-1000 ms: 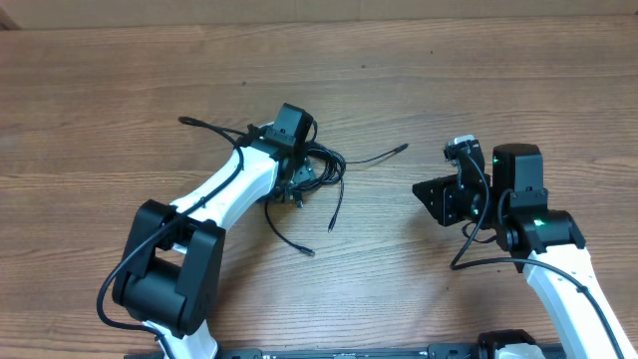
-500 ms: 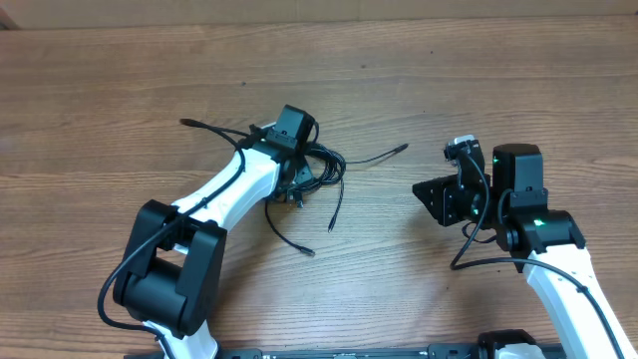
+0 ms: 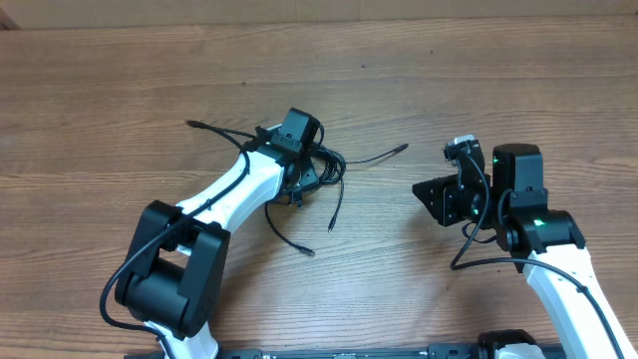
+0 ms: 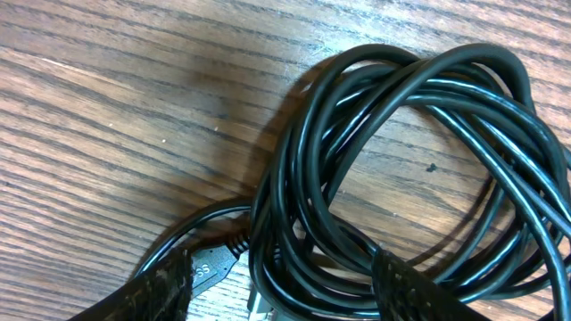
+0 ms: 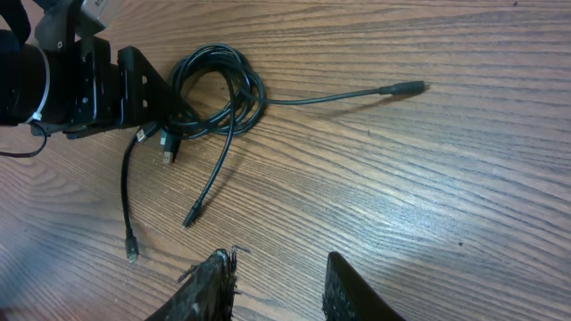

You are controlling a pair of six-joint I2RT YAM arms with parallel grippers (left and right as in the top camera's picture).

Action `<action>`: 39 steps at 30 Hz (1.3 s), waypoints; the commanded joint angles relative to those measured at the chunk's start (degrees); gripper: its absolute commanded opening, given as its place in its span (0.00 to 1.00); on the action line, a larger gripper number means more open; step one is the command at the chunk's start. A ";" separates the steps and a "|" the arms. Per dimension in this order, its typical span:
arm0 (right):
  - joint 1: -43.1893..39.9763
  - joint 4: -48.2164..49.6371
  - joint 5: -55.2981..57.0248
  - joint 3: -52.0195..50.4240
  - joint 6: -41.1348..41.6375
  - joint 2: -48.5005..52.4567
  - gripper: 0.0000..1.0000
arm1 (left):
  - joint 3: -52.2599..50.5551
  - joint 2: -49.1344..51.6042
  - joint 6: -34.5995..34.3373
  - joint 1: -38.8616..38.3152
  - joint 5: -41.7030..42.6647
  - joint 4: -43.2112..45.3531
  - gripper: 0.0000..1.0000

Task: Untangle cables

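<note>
The cables [image 3: 327,168] are thin black cords looped in a tangle at the table's middle. Loose ends run right [image 3: 403,148], down [image 3: 331,227] and down-left [image 3: 310,252]. My left gripper [image 3: 302,185] is down on the tangle's left side. In the left wrist view [image 4: 281,294] its jaws are open, with the looped cords [image 4: 401,178] and a plug [image 4: 214,266] between the fingers. My right gripper [image 3: 431,196] is open and empty, apart from the cables on the right. The right wrist view [image 5: 278,290] shows it over bare wood, with the tangle [image 5: 219,94] farther off.
The wooden table [image 3: 478,80] runs to the frame edges. The left arm's white link [image 3: 234,189] crosses the table left of the tangle. The right arm's black wrist [image 3: 518,170] stands at the right.
My left gripper has shifted slightly right and toward the front on the tangle. The bend of the left arm's own cable has moved a little right with it. The right arm has not moved.
</note>
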 commanded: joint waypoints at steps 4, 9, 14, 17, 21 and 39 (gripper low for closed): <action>-0.09 0.13 0.39 1.40 0.17 -0.13 0.31 | -0.26 -1.49 -0.37 -0.48 0.24 0.22 0.66; -0.09 0.13 0.39 1.40 0.17 -0.13 0.31 | -0.26 -1.49 -0.39 -0.48 0.26 0.22 0.66; -0.09 0.15 0.39 1.40 0.20 -0.13 0.31 | -0.28 -1.49 -0.15 -0.48 -0.22 0.02 0.61; -0.09 0.13 0.39 1.40 0.20 -0.13 0.32 | -0.26 -1.49 -0.17 -0.48 -0.63 0.26 0.54; -0.09 0.15 0.39 1.40 0.17 -0.13 0.31 | -0.28 -1.49 -0.17 -0.48 -0.72 0.76 0.48; -0.09 0.15 0.39 1.40 0.17 -0.13 0.31 | -0.28 -1.49 -0.20 -0.48 -2.19 1.01 0.49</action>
